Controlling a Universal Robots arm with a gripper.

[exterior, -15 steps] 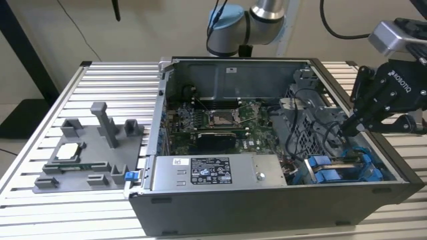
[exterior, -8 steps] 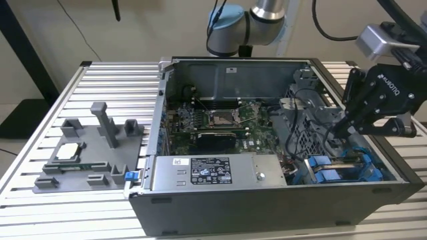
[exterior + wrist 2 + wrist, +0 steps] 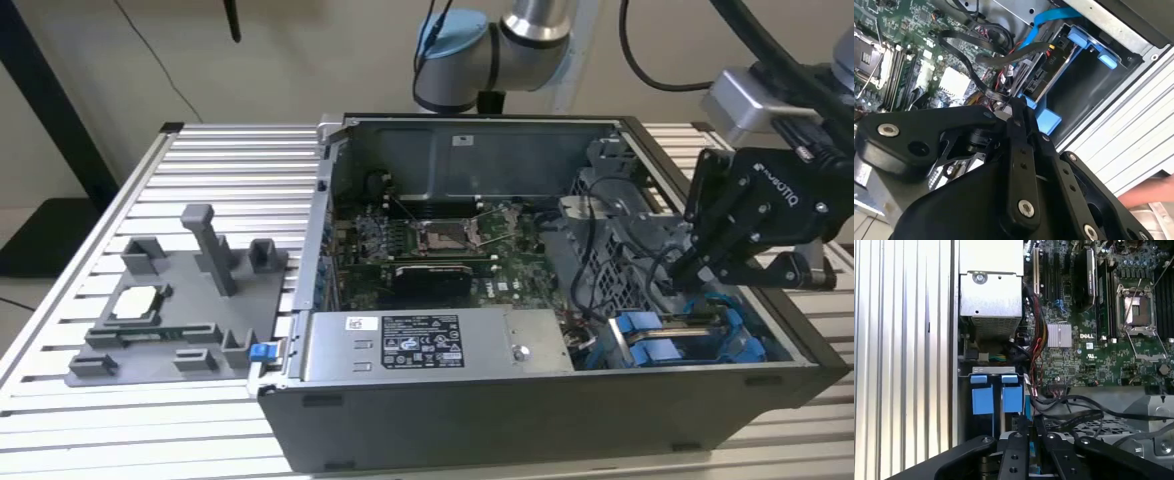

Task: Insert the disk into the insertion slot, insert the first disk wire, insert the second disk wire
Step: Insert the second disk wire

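The disk (image 3: 1045, 75) sits edge-on in the insertion slot (image 3: 1089, 85), its blue carrier (image 3: 1050, 121) showing at the near corner. Blue tabs (image 3: 983, 400) mark the same bay in the first wrist view, and it appears as blue parts (image 3: 663, 345) at the case's front on the exterior view's right. My black gripper (image 3: 683, 268) hangs over that bay. Its fingers are drawn together, and a flat black disk wire (image 3: 970, 65) ends at the gripper (image 3: 1015, 102). Further black wires (image 3: 1069, 412) loop beside the gripper (image 3: 1030, 429). A blue cable (image 3: 1049, 17) runs behind the disk.
The open computer case (image 3: 534, 410) lies on a slatted aluminium table (image 3: 200, 160). Inside are the motherboard (image 3: 427, 240), a labelled power-supply box (image 3: 427, 345) and a perforated cage (image 3: 1114, 427). A grey fixture (image 3: 174, 310) stands on the exterior view's left. Something pinkish, perhaps a hand (image 3: 1149, 197), lies outside the case.
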